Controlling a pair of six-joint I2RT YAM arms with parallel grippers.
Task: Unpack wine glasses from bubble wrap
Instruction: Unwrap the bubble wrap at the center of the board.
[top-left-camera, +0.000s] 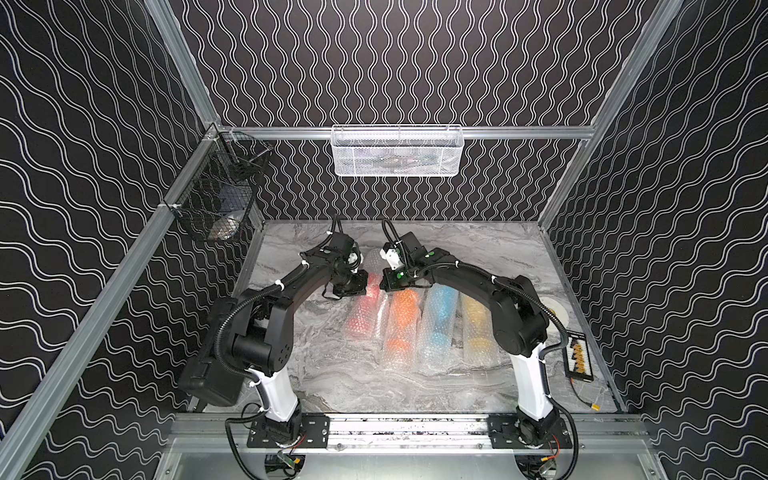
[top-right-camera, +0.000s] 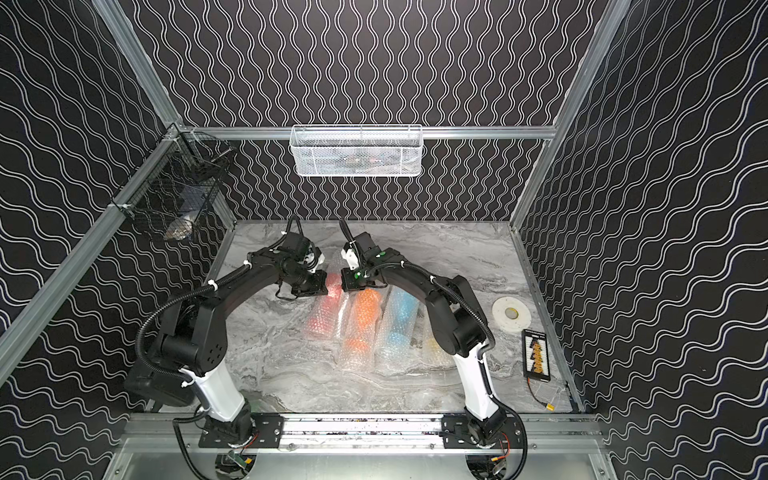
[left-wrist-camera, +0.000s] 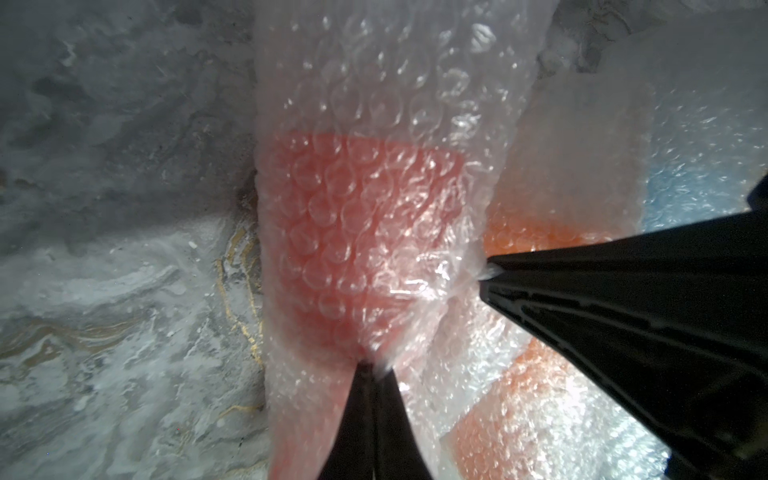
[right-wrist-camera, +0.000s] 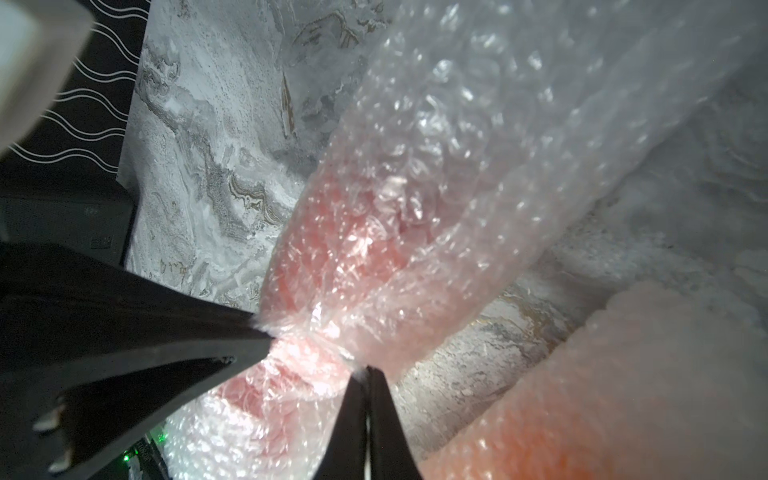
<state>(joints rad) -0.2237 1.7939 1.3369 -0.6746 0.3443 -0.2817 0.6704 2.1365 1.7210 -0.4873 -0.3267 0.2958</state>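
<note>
Grey marbled tabletop (top-left-camera: 332, 386), black walls with white wavy lines on 3 sides. 4 tubes of bubble wrap (left-wrist-camera: 374, 83) lie side by side between my 2 arms, 1 glass in each: red wine glass (top-left-camera: 360, 322) nearest my left arm, then orange wine glass (top-left-camera: 403, 311), light blue wine glass (top-left-camera: 442, 307), and yellow wine glass (top-left-camera: 477, 316) beside my right arm. All 4 are wrapped, colours blurred through the dimples. Both claws are near the middle of the red tube. Left claw (left-wrist-camera: 371, 368): fingers together, pinching a fold of wrap over the red plastic. Right claw (right-wrist-camera: 367, 371): fingers together too, clamped on the same tube's wrap, film puckered at the tips. The 2 claws sit near each other, not touching, with wrap bunched between them. Can't tell if that part of the tube is off the table. White mesh basket (top-left-camera: 397, 151) hangs on the back rail, black wire basket (top-left-camera: 216, 195) on the left wall. White disc (top-right-camera: 500, 309) and small black board (top-right-camera: 537, 355) lie on the table past my right arm.
</note>
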